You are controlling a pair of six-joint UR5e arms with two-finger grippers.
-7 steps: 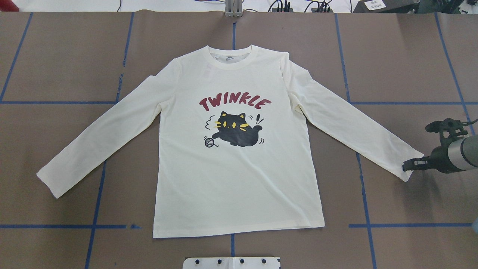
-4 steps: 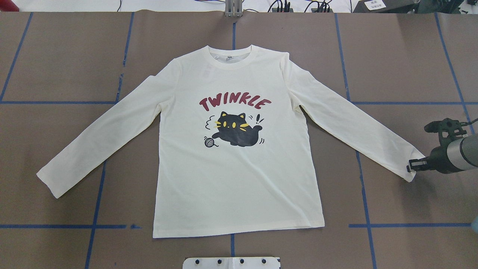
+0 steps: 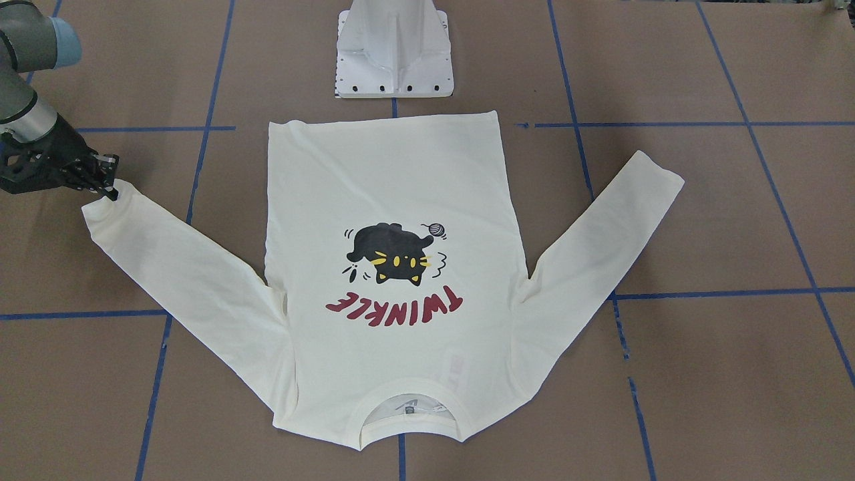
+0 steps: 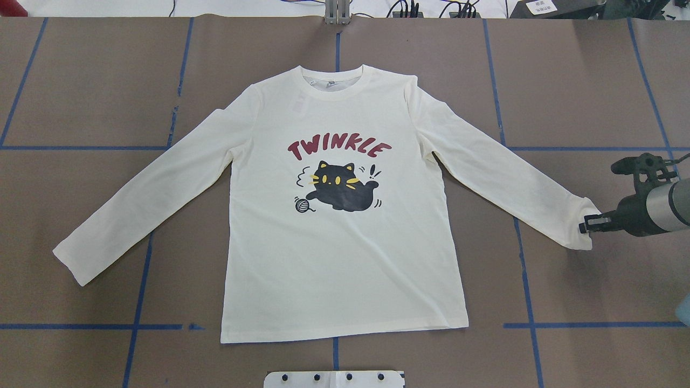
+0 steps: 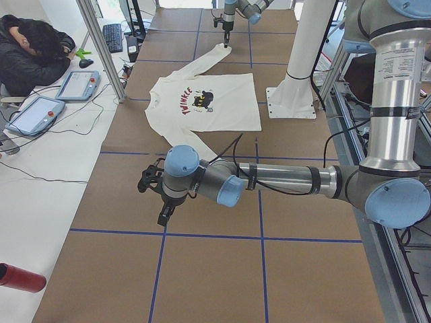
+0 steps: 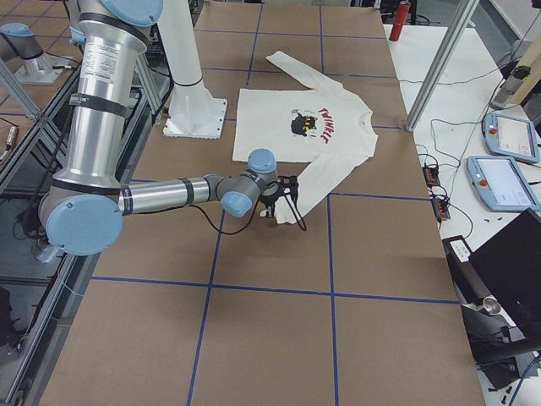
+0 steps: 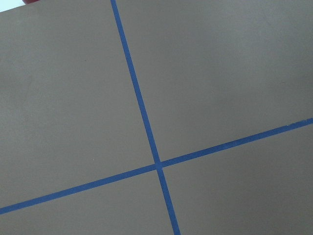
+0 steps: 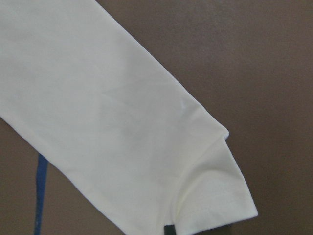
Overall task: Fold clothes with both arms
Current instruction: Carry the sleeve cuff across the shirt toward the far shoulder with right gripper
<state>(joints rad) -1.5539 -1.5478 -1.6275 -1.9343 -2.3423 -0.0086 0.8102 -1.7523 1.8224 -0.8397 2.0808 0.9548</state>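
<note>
The right tool [image 4: 586,226] is clamping shut on the soft cuff [image 4: 582,241] of the cream shirt [image 4: 345,269] lying flat on the brown bench [image 4: 81,81], while the left tool [image 5: 163,214], opening unclear, is hovering beyond the other sleeve [image 4: 140,210].

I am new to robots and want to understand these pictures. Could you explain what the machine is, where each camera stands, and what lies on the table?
These are a robot's right arm and left arm at one table, each ending in a two-finger gripper. Two cameras look down, one from behind the robot and one facing it; two stand at the table ends; one sits on each wrist. A cream long-sleeved shirt lies flat on the table, cat print up. The right gripper seems to pinch one sleeve at its cuff. The left gripper hangs over bare table apart from the shirt; whether it is open I cannot tell.
</note>
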